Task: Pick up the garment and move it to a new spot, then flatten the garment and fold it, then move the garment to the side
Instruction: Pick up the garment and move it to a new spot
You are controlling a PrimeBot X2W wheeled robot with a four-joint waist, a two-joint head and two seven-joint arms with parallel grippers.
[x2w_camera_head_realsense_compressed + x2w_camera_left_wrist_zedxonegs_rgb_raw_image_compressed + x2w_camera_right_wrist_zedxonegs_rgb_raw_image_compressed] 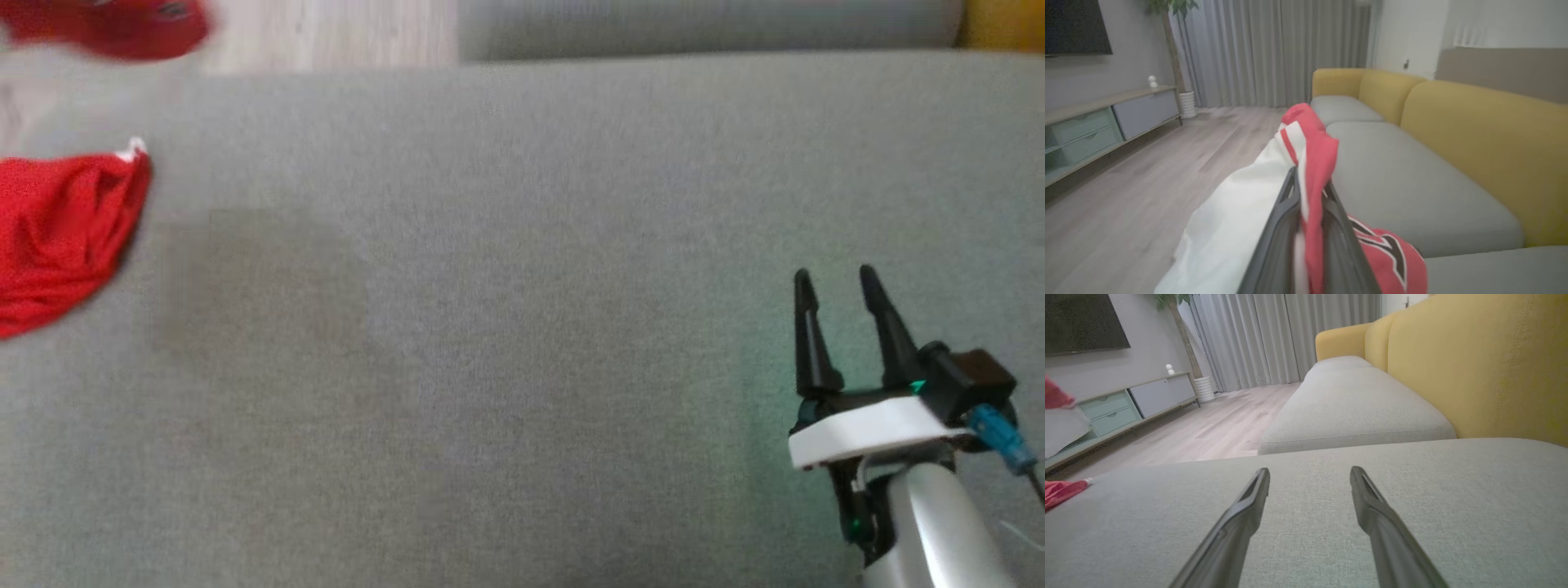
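A broad grey sofa seat cushion with a yellow backrest stands in a living room. The room has a pale wood floor, grey curtains, a low cabinet and a dark television on the wall. The left gripper has its jaws closed on a fold of a red and white jersey, which drapes around them, with part of it lying on the cushion at the head view's left edge. The right gripper hovers over bare cushion well apart from the jersey, its jaws spread wide and holding nothing.

A home living room: yellow sofa, curtains, media console.
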